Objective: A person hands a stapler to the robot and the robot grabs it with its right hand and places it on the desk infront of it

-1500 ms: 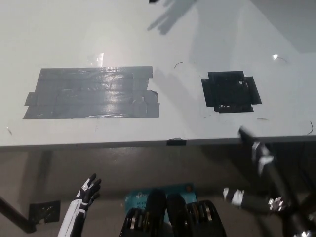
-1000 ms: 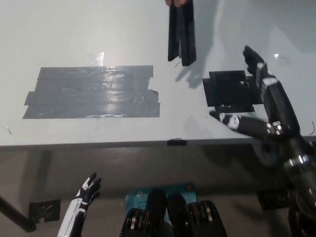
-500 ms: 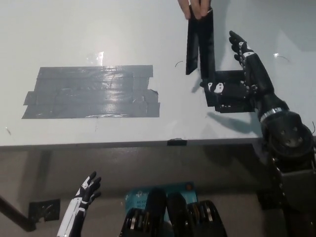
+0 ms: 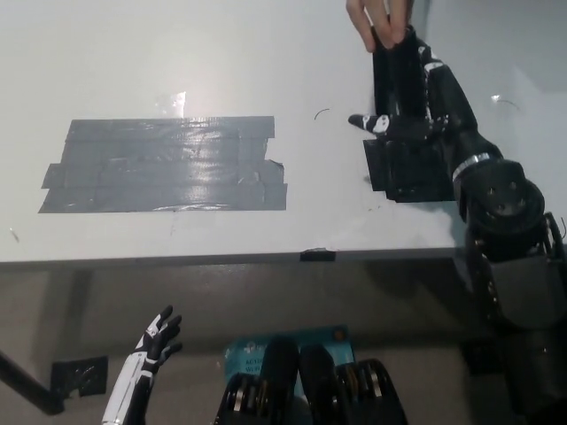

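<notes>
Fingers of the open black right hand (image 4: 416, 115) rest against the lower part of the black stapler (image 4: 396, 80), which a person's hand (image 4: 376, 18) holds by its top at the far right of the desk (image 4: 177, 62), above the black tape patch (image 4: 412, 168). Low at the near left, the white left hand (image 4: 155, 341) rests below the desk edge, fingers spread, holding nothing. A grey tape patch (image 4: 164, 166) lies at left.

Glossy grey tape patch (image 4: 164, 166) — smooth white desk (image 4: 266, 62), matt black stapler (image 4: 396, 80).
</notes>
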